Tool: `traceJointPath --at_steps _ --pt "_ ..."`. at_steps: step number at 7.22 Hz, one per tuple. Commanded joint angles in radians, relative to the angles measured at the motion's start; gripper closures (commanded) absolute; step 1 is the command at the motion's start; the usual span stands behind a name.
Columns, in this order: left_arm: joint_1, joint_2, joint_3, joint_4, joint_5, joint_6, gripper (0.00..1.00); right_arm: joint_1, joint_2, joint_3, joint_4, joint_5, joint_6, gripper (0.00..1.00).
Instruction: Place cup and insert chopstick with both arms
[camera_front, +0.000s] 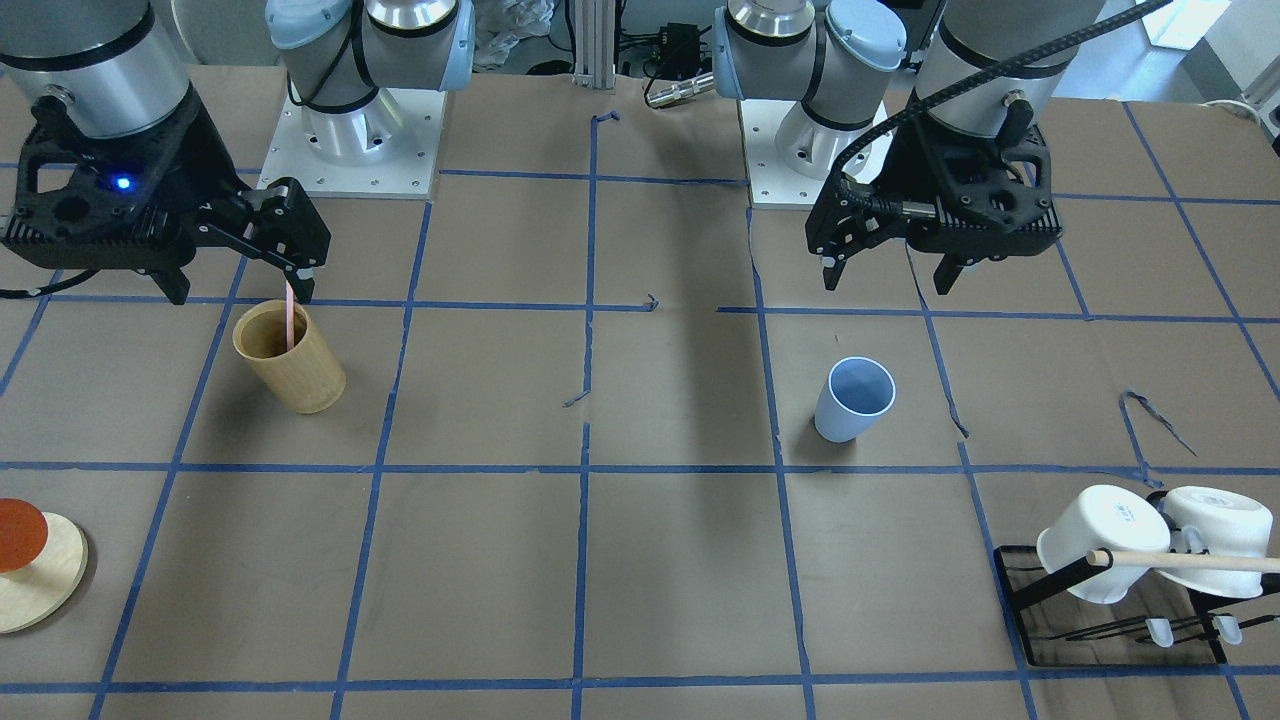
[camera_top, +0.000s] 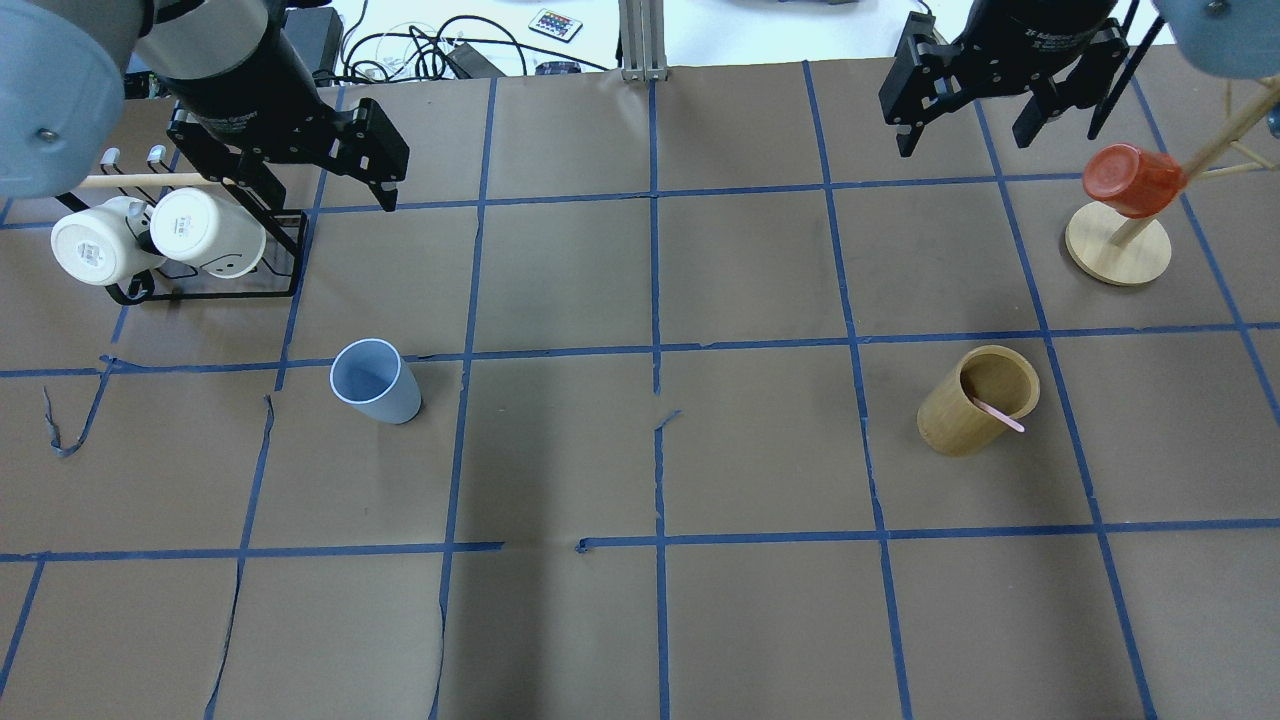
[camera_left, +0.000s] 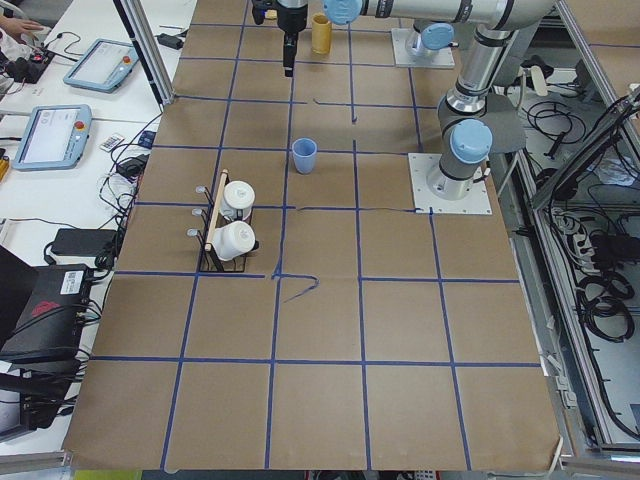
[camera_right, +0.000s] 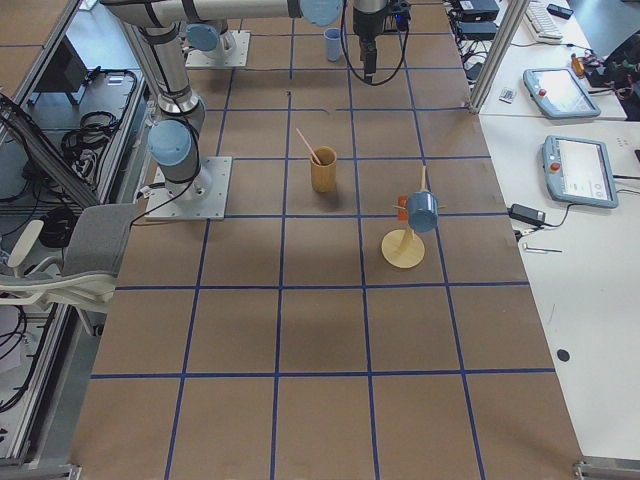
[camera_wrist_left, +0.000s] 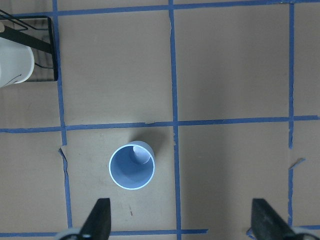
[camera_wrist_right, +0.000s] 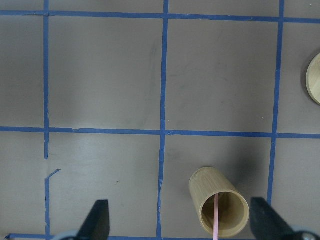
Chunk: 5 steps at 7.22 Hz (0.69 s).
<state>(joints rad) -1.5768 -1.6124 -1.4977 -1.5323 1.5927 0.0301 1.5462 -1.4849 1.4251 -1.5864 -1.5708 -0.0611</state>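
The light-blue cup (camera_front: 855, 400) stands upright on the table, left of centre in the overhead view (camera_top: 375, 382). My left gripper (camera_top: 325, 190) hangs open and empty above and behind it; its wrist view shows the cup (camera_wrist_left: 131, 167) between and ahead of the spread fingertips (camera_wrist_left: 100, 220). The pale-pink chopstick (camera_top: 998, 415) leans inside the tan wooden holder (camera_top: 975, 400). My right gripper (camera_top: 967, 135) is open and empty, high above the table beyond the holder; in its wrist view the chopstick (camera_wrist_right: 216, 220) shows inside the holder (camera_wrist_right: 219, 202).
A black rack (camera_top: 200, 290) with two white mugs (camera_top: 205, 232) and a wooden dowel stands at the far left. A wooden stand (camera_top: 1118, 245) carrying a red cup (camera_top: 1135, 180) is at the far right. Blue tape lines grid the brown table.
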Motion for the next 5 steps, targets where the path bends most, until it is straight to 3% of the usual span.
traceJointPath --at_steps 1,5 --pt "0.001 -0.004 0.002 0.001 -0.054 0.001 0.00 0.000 0.000 0.000 0.000 0.005 0.000 0.00" --pt "0.003 0.019 0.004 -0.003 -0.039 0.011 0.00 0.000 0.000 0.000 0.000 0.006 0.000 0.00"
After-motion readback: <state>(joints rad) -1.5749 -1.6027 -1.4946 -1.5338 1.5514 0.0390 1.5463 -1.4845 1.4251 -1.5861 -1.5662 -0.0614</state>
